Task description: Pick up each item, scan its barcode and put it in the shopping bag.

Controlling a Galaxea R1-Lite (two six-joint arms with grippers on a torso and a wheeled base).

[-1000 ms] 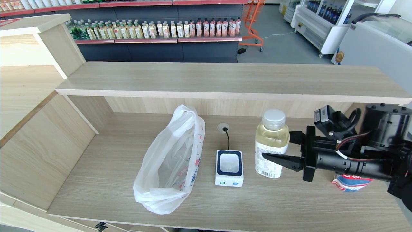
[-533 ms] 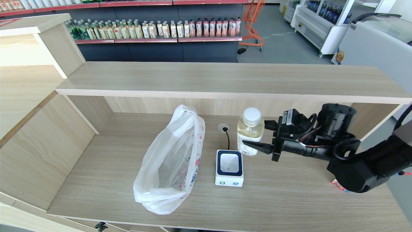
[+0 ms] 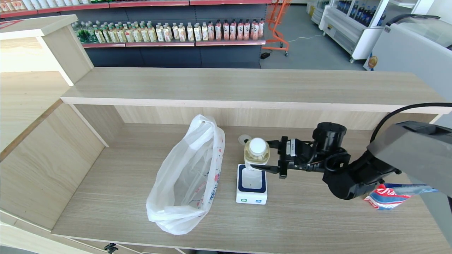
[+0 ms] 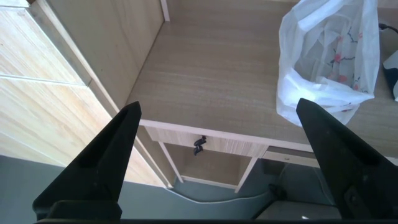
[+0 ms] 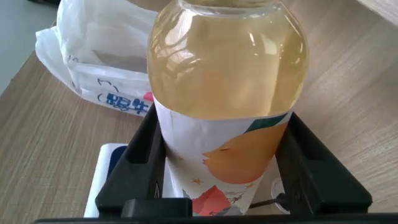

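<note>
Off the desk's near edge, the left gripper (image 4: 214, 165) is hanging with fingers spread, holding nothing. The shopping bag (image 3: 187, 176) is lying open, apparently empty, and a snack packet (image 3: 386, 198) is waiting by the right edge. Farther back, the right gripper (image 3: 260, 155) is pinching the bottle (image 3: 256, 150) over the scanner (image 3: 251, 197). Scanning seems to be under way, with bagging not yet begun.

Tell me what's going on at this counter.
The right end effector is shut on a bottle of pale yellow drink, holding it upright over the barcode scanner. The white shopping bag stands open just to the scanner's left. A red, white and blue snack packet lies on the counter to the right, not yet picked up. The left end effector is open, off the counter's near left corner.
</note>
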